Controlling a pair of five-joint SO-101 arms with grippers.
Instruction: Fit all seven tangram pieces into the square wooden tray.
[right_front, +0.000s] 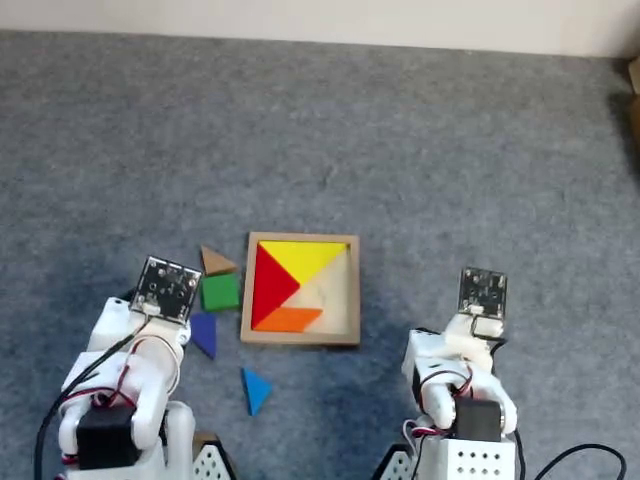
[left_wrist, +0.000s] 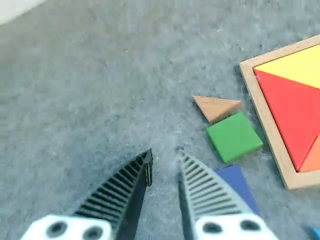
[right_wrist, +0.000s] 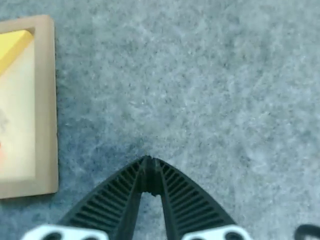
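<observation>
The square wooden tray (right_front: 246, 290) lies at the table's middle, holding a yellow triangle (right_front: 300, 257), a red triangle (right_front: 272, 283) and an orange piece (right_front: 291, 319). To its left lie a tan triangle (right_front: 216, 261), a green square (right_front: 220, 291) and a dark blue piece (right_front: 205, 333); a light blue triangle (right_front: 256, 389) sits in front. My left gripper (left_wrist: 165, 159) is open over bare carpet, with the tan triangle (left_wrist: 216, 107), green square (left_wrist: 234, 136) and dark blue piece (left_wrist: 239, 182) beside it and the tray (left_wrist: 265, 132) beyond them. My right gripper (right_wrist: 151, 161) is shut and empty, off the tray's (right_wrist: 46, 102) right side.
Grey carpet covers the table. Both arm bases stand at the near edge, the left arm (right_front: 130, 385) and the right arm (right_front: 460, 385). A light wall strip runs along the far edge. The tray's right half shows bare wood (right_front: 338, 295).
</observation>
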